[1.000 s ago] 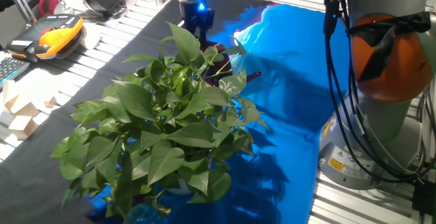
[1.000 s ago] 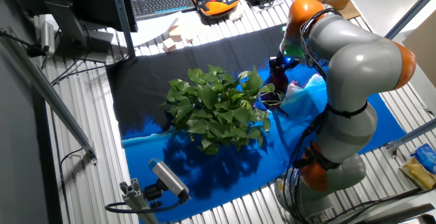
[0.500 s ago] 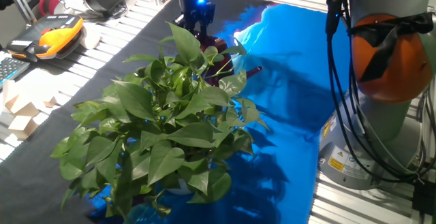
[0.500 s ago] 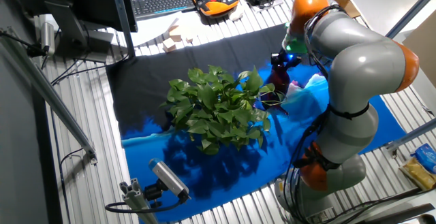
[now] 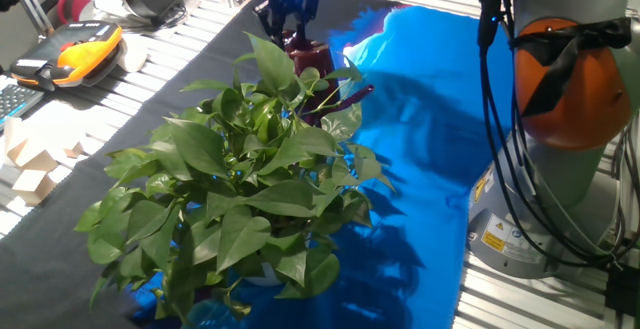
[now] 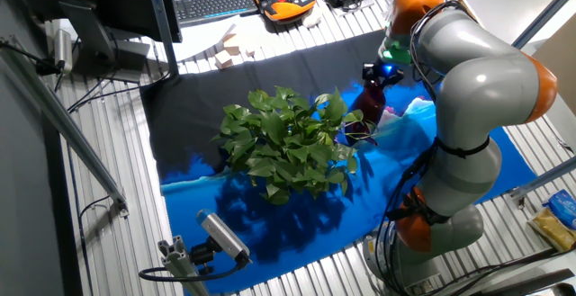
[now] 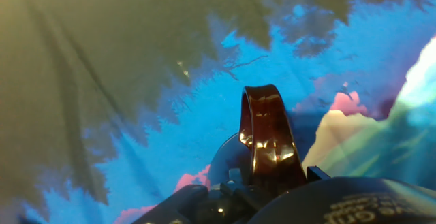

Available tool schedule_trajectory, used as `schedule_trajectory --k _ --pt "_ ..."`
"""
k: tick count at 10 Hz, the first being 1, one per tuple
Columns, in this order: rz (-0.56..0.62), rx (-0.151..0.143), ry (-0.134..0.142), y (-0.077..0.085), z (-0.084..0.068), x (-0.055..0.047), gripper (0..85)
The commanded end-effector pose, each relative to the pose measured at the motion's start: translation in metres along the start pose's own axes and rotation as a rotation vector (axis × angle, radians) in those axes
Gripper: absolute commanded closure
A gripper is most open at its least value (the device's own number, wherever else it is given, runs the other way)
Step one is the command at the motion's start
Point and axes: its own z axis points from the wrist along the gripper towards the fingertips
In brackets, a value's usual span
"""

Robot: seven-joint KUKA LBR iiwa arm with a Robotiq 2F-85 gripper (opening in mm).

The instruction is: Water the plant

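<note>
Pincer (image 5: 287, 31) grips watering can (image 5: 310, 64) at plant's (image 5: 240, 189) far edge.

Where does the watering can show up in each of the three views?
One fixed view: watering can at top centre, just below the gripper, spout over the blue sheet.
The other fixed view: can right of centre, between the plant and the arm.
Hand view: only its glossy maroon handle at bottom centre; plant out of frame.
Shared landmark: the blue sheet.
</note>
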Motion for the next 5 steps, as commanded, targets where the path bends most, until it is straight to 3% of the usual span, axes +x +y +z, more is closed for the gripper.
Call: schedule_trajectory --k 1,2,5 --pt "0.027 0.001 0.006 -0.001 -0.004 0.002 85.0" --pt "0.065 -0.013 0.016 -0.003 -0.011 0.003 85.0" --pt "0.104 -0.014 0.022 -0.005 -0.02 0.004 85.0"
